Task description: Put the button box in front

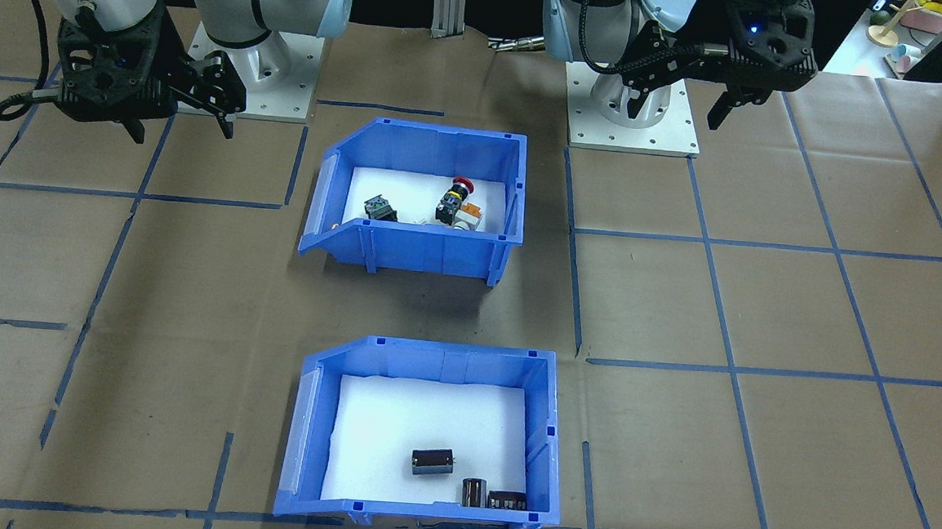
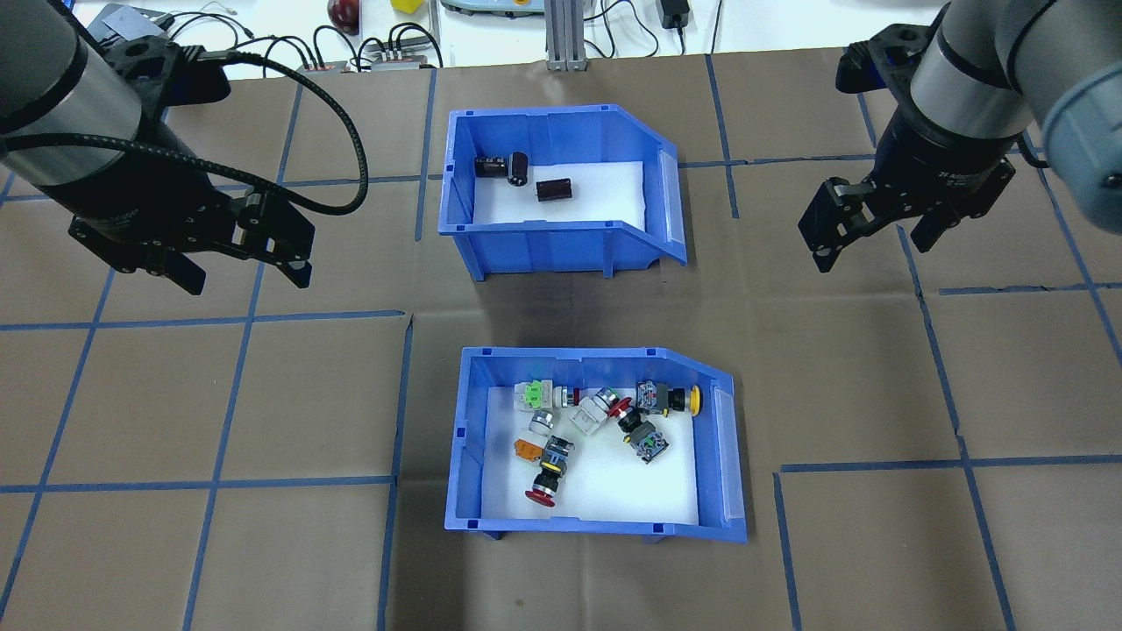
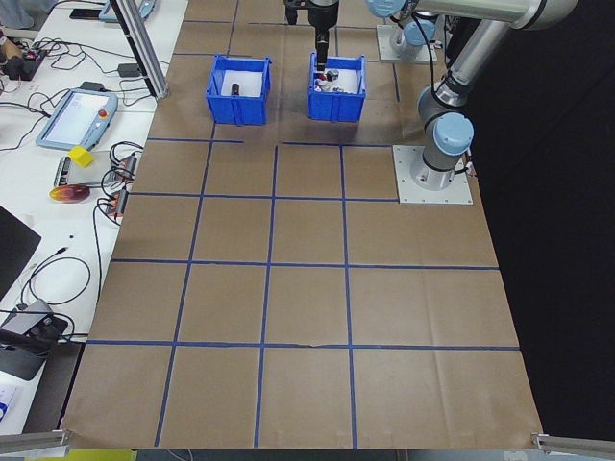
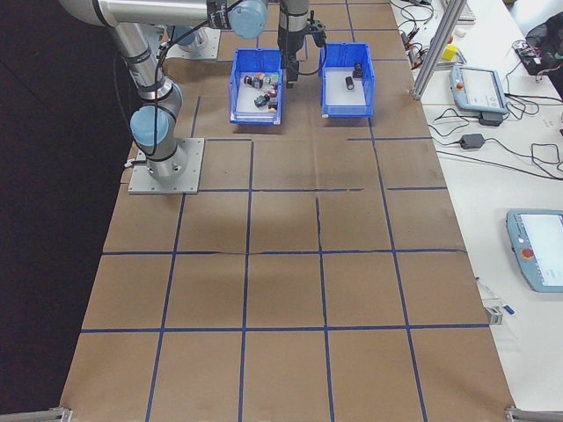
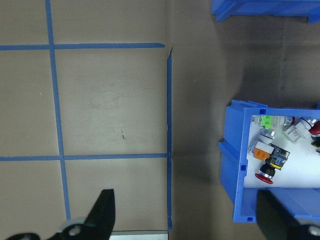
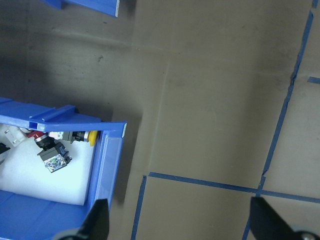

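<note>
The button box (image 2: 463, 447) is a blue bin with a white liner, holding several red, yellow, orange and green capped switches. It sits on the table's centre line, on the robot's side, and also shows in the front-facing view (image 1: 423, 249). My left gripper (image 2: 244, 273) hangs open and empty above the table to the box's left, well clear of it. The right gripper (image 2: 875, 248) is also open and empty, off to the box's right. The left wrist view shows the button box (image 5: 240, 170) at its right edge. In the right wrist view the button box (image 6: 107, 160) lies at lower left.
A second blue bin (image 2: 543, 237) with three dark cylinders stands beyond the button box, farther from the robot, with a gap of brown paper between them. Blue tape lines grid the table. Cables and devices lie past the far edge.
</note>
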Motion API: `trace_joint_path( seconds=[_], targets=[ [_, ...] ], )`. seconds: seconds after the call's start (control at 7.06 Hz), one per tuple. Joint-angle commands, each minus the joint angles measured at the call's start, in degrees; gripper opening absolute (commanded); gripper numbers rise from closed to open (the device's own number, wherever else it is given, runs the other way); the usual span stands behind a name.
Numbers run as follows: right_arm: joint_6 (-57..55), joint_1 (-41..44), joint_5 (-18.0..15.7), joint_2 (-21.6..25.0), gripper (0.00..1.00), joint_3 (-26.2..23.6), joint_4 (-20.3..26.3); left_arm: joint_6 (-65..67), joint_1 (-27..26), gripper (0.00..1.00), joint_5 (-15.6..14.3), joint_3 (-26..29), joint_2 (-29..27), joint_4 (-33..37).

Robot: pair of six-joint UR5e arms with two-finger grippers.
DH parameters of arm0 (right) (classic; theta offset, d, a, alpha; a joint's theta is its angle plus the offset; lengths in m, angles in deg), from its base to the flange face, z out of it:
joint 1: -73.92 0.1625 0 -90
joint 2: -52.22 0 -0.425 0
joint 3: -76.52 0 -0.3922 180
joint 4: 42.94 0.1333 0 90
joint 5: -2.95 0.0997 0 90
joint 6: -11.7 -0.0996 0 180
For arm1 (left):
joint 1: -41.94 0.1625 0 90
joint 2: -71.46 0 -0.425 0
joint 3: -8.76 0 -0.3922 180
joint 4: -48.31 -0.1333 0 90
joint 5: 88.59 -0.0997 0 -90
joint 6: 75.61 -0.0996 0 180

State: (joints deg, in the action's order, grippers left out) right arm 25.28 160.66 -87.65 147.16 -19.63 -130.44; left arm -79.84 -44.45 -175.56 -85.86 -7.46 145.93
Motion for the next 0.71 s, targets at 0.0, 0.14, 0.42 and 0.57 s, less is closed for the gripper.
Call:
trace_joint_path(
  seconds=[0.0, 0.14, 0.42, 0.57],
  targets=[
    [3.35, 0.19, 0.42, -0.37, 1.00, 0.26, -1.52, -0.26, -0.09, 0.98, 0.04, -0.22, -0.09, -0.24],
    [3.38, 0.19, 0.60, -1.24, 1.00, 0.79, -2.84, -0.35, -0.09, 0.98, -0.04, -0.13, -0.18, -0.77],
    [7.76, 0.45, 0.60, -5.28, 1.00, 4.11, -3.47, -5.61, -0.09, 0.98, -0.05, -0.22, -0.10, -2.60],
    [7.87, 0.45, 0.51, -5.73, 1.00, 5.17, -3.29, -5.62, -0.09, 0.98, -0.13, -0.39, -0.09, -2.79]
  ],
)
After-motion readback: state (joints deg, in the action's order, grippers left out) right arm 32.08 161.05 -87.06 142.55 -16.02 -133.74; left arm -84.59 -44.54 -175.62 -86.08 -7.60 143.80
